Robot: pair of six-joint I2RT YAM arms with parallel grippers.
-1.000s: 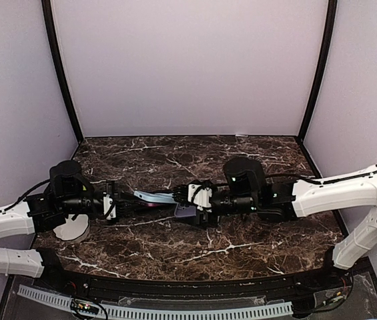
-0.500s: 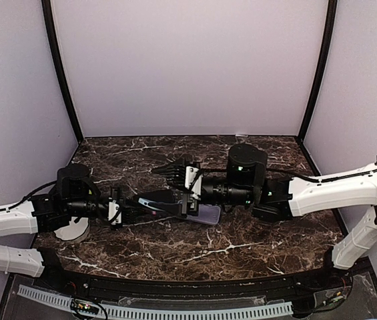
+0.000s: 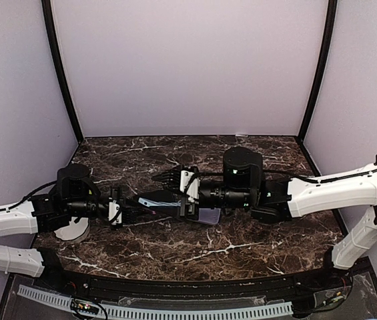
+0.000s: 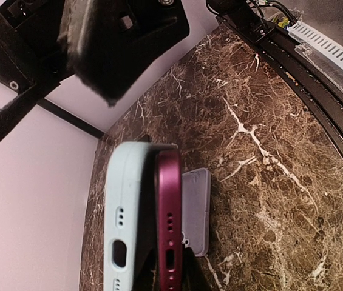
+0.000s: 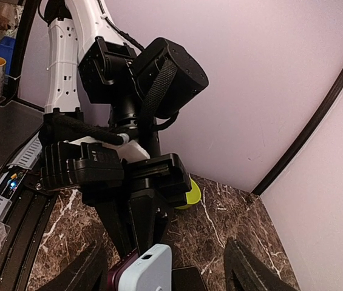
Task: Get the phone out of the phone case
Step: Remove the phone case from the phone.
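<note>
**Left gripper** (image 3: 135, 207): jaws drawn nearly together, clamped on the near end of a phone case (image 4: 122, 212) with the phone (image 4: 169, 206) alongside it. The pair juts straight out beyond the fingertips, clear of the table (image 3: 241, 247).

**Phone case:** pale blue, with rounded edge and oval port cut-outs. In the left wrist view it stands on the left of the pair.

**Phone:** magenta. It lies flat against the case's right flank in the left wrist view, its edge showing along the whole visible length. Whether it is still seated in the case at the gripped end cannot be told.

**Right gripper** (image 3: 169, 193): jaws spread wide, facing the left gripper head-on. The free end of the case and phone sits in the gap between its fingers (image 5: 92, 267), touching neither in the right wrist view. One padded finger hangs above the pair in the left wrist view.

**Clear slab** (image 4: 196, 206): translucent, lavender-tinged and case-shaped. It lies flat on the table just below and beyond the held pair, under the right gripper.

**White round object** (image 3: 71, 231): on the table beneath the left arm, well behind its gripper.

**Yellow-green object** (image 5: 191, 193): partly hidden behind the left arm.
</note>
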